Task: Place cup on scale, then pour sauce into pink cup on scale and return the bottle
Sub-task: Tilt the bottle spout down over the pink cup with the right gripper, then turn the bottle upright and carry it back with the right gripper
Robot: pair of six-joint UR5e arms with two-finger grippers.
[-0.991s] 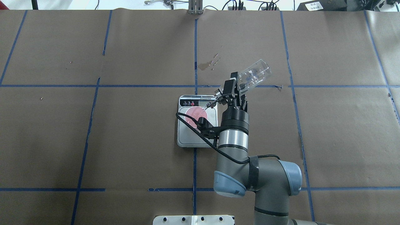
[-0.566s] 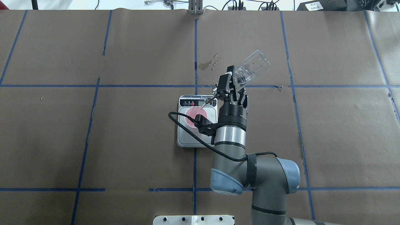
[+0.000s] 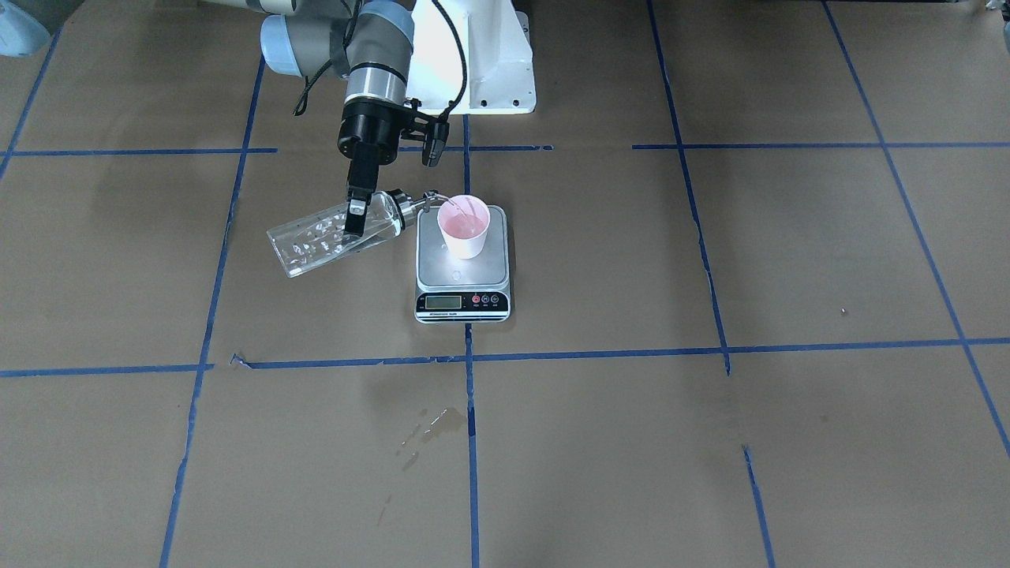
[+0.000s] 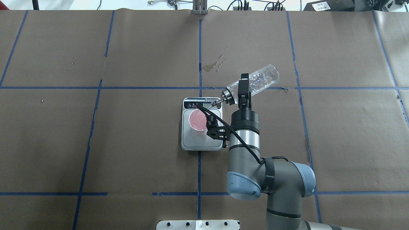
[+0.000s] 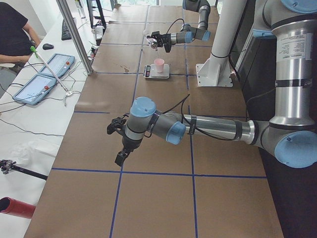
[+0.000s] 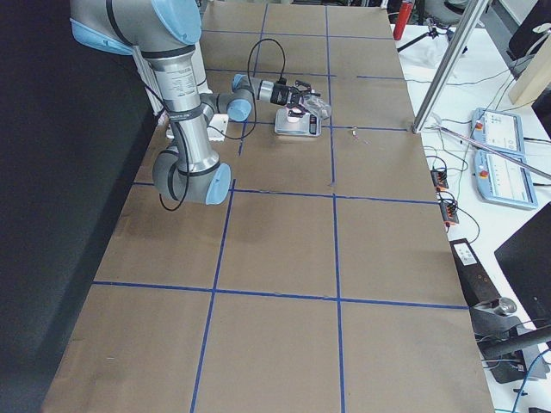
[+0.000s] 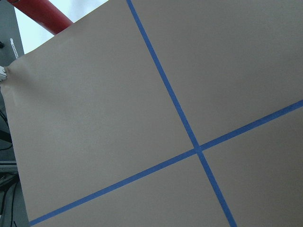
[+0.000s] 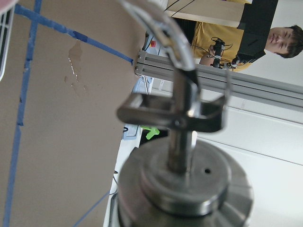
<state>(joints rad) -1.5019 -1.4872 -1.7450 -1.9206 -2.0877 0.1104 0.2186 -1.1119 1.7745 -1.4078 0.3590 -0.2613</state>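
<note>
Right pincer [image 4: 244, 92]: clamped across the bottle [image 4: 259, 80], fingers on the glass just behind the metal collar. No gap shows between fingers and glass. Same grip in the front view [image 3: 355, 217], with the bottle [image 3: 316, 241] tipped far over from upright. Its base points away from the pincer on the robot's right, its neck on the robot's left.

Spout [image 4: 215, 103]: sticks out past the pincer to the robot's left and reaches over the scale's display edge. In the front view the spout [image 3: 430, 197] ends just at the cup rim. The wrist view shows the collar and spout close up [image 8: 182, 80].

Cup [image 4: 198, 120]: upright on the scale [image 4: 201, 142], left of the pincer and nearer the robot than the spout tip. Pink inside [image 3: 464, 227]. It stands on the platform half away from the display [image 3: 463, 276].

Sauce: bright glints inside the glass [image 3: 312, 237]. Cannot tell whether a stream runs from the spout.

Stain [image 4: 212, 66]: dark wet marks on the paper [image 4: 127, 143], beyond the pincer, away from the robot.

Left pincer [image 5: 119, 158]: well apart from the scale, hanging over bare paper. Cannot tell how far open.
</note>
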